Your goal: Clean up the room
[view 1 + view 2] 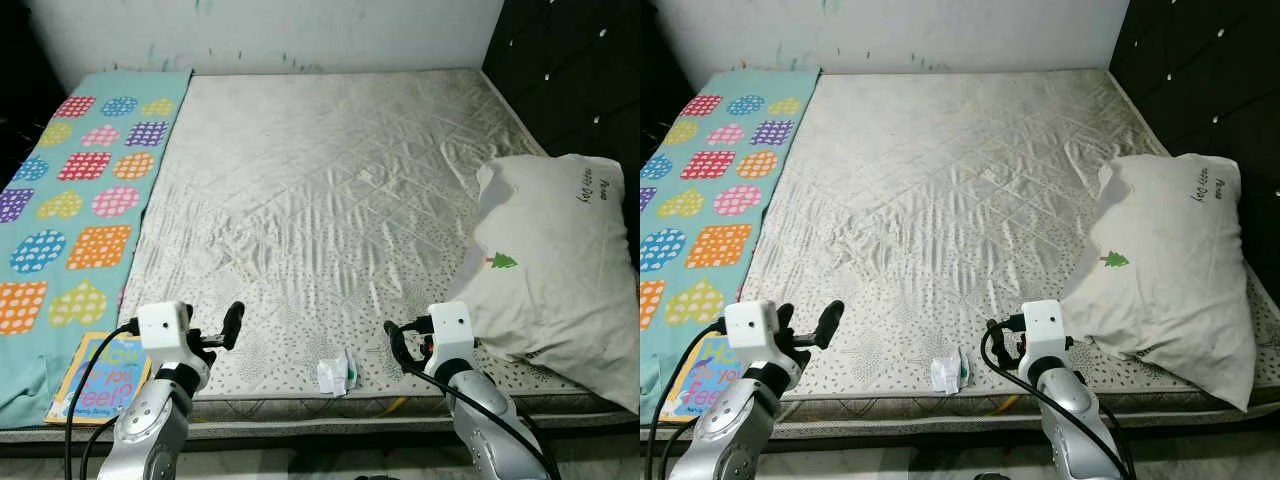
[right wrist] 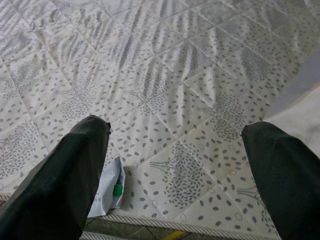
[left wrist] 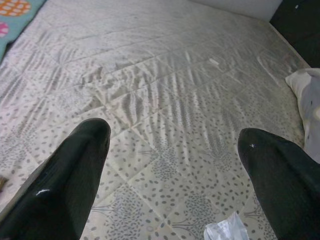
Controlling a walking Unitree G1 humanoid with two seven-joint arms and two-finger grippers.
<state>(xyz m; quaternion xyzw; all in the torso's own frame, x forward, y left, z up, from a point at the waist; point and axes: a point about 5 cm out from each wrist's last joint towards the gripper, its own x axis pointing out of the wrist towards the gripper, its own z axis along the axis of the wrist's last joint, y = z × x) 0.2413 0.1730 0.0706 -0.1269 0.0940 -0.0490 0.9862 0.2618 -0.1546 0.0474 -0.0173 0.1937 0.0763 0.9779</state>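
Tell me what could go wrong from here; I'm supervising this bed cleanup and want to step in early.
The crumpled wrapper lies right at the mattress front edge, between the open left pincer and open right pincer; a nudge could push it off to the floor. It is thin and flat, so fingers may snag the wrinkled sheet instead. The book overhangs that edge near the left arm, and the pillow sits close beside the right arm.

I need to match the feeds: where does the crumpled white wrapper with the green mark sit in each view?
Left eye: crumpled white wrapper at the mattress's near edge, between the two grippers.
Right eye: wrapper at the same near edge, left of centre.
Left wrist: a corner of it beside one finger.
Right wrist: it lies beside one finger, at the mattress's piped edge.
Shared landmark: the pillow.
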